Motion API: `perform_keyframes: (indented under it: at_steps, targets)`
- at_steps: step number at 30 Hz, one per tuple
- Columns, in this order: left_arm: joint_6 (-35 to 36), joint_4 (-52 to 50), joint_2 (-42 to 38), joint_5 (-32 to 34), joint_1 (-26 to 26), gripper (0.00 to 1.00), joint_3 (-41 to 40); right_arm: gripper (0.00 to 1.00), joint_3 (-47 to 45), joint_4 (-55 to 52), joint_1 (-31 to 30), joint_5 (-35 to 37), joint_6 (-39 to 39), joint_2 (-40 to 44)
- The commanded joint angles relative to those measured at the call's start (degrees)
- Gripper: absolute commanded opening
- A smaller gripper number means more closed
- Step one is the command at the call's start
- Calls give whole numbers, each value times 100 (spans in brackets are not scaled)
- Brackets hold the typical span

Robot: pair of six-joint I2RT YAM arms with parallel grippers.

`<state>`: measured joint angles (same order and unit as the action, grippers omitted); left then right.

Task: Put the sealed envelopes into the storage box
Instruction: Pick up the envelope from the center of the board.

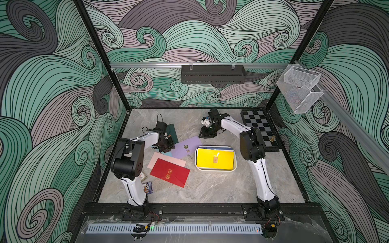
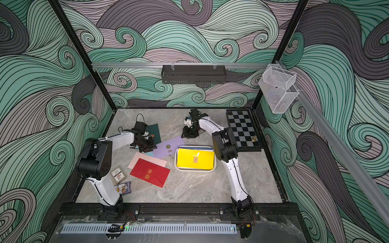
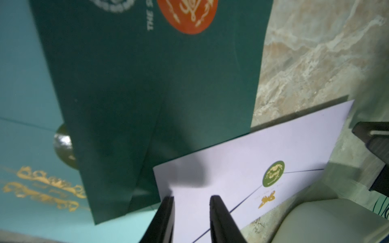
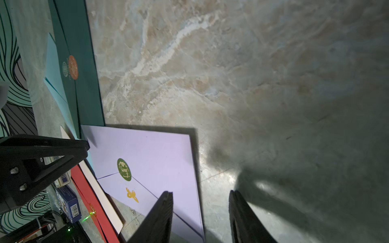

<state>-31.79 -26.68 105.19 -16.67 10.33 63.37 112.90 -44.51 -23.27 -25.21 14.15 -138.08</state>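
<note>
My left claw hangs with its jaws partly apart over the left end of the lilac envelope, gripping nothing; the paper shows through the gap. That end overlaps the dark green envelope, which lies on a pale teal envelope, both crowding in from the far left. My right claw is also spread and empty at the lilac envelope's far right corner, one finger over paper and the other over bare marble tabletop. The white storage box sits just right of the lilac envelope, with a yellow envelope topmost inside. Nearer, a red envelope overlaps a pink envelope. Card packs lie near left, and a chessboard far right.
</note>
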Motion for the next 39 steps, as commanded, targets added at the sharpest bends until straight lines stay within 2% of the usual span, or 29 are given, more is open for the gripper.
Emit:
perform_keyframes:
  at_steps: [1, 8, 13, 24, 31, 39]
  targets:
    - [-16, -61, 264, 155, 53, 32, 8, 48, 82, 43, -79, -119, 117, -168]
    - [-12, 22, 313, 155, 75, 32, -101, 48, 145, 230, -202, -935, 425, -335]
    - [-12, 40, 322, 146, 83, 32, -132, 48, -4, 895, -196, -1610, 897, -96]
    - [-33, 110, 332, 96, 83, 32, -167, 48, -189, 1332, -167, -2059, 1373, 501]
    - [-27, 119, 313, 85, 83, 32, -189, 48, -603, 1801, -120, -2592, 1763, 880]
    - [-16, 92, 297, 76, 83, 32, -178, 47, -1423, 3088, -124, -3128, 2713, 1261]
